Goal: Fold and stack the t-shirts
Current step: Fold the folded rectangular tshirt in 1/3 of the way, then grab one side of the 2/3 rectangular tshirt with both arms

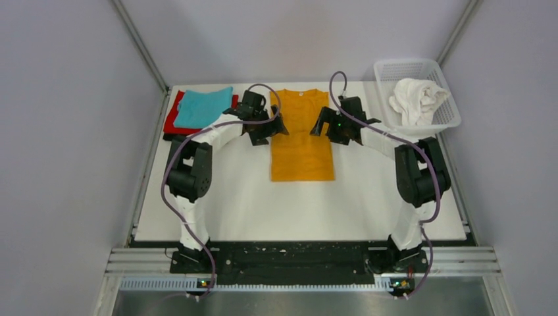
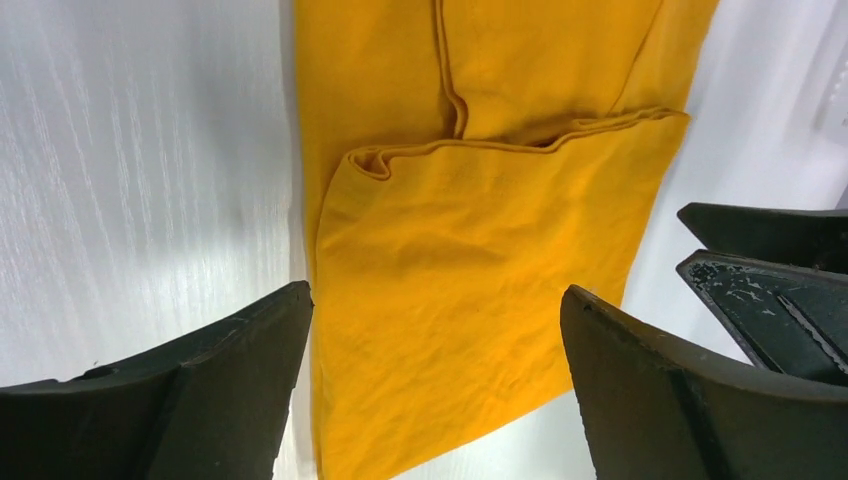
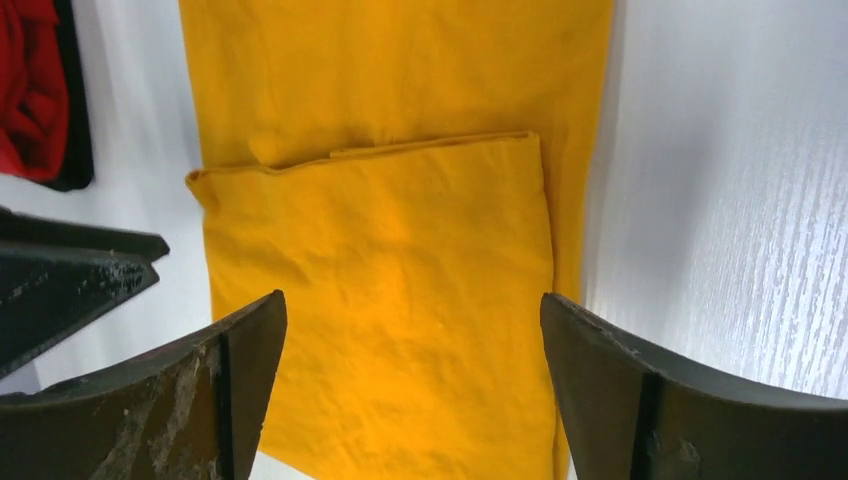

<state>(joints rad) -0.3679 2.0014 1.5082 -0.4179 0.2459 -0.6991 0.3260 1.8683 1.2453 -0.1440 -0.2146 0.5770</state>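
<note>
From above, the orange shirt [image 1: 301, 135] lies flat on the table [image 1: 250, 197], a long strip between the two arms. Only the wrist views show its sleeves folded in on top. The left claw [image 2: 430, 310] and right claw [image 3: 410, 305] are both wide open, holding nothing. Only the top view shows the teal shirt [image 1: 202, 107] at the left and the white shirt [image 1: 416, 99] in the basket [image 1: 403, 70].

Bright, even, diffuse light leaves only faint shadows beneath the arms [image 1: 191, 171], the white table [image 2: 130, 150] shows streaky glare in both wrist views (its grain plain), and the near fingers [image 3: 180, 400] look slightly soft.
</note>
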